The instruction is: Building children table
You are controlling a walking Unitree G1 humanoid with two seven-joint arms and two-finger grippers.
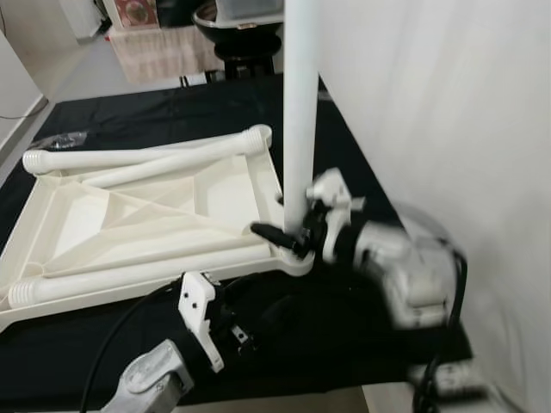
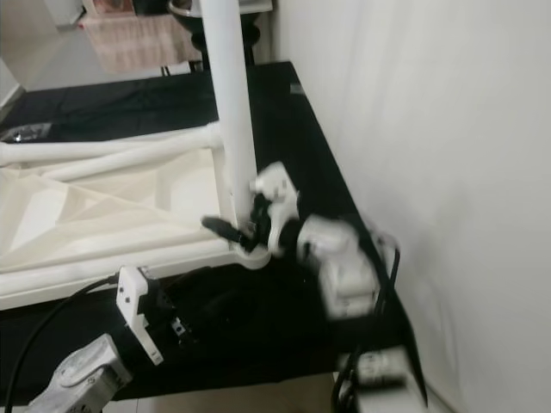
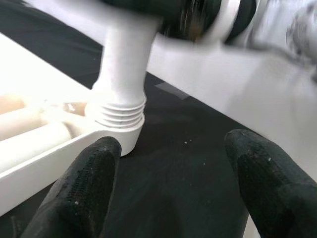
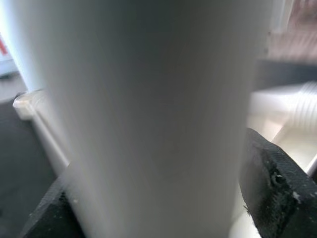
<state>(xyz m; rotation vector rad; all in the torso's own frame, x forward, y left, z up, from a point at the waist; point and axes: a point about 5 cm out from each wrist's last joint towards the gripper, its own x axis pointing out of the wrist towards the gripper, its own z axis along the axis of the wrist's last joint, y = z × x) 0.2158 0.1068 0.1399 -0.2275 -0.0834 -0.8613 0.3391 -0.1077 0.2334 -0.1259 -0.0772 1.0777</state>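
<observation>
An upside-down white tabletop [image 1: 155,215] lies on a black cloth. One white leg [image 1: 300,129] stands upright in its near right corner socket [image 3: 119,116], where threads show at the leg's base. My right gripper [image 1: 297,237] is open around this leg low down, and the leg [image 4: 148,109] sits between its black fingers [image 4: 277,188]. My left gripper [image 3: 171,163] is open just in front of the tabletop's near edge, pointing at that corner and touching nothing. Three loose legs lie on the tabletop, one along the near edge [image 1: 129,280].
A white wall [image 1: 448,112] runs close along the right side of the black-covered surface [image 1: 129,112]. A dark round stand [image 1: 237,34] and a light cloth-covered box [image 1: 159,47] sit beyond the far edge. Cables [image 2: 370,370] hang at the near right corner.
</observation>
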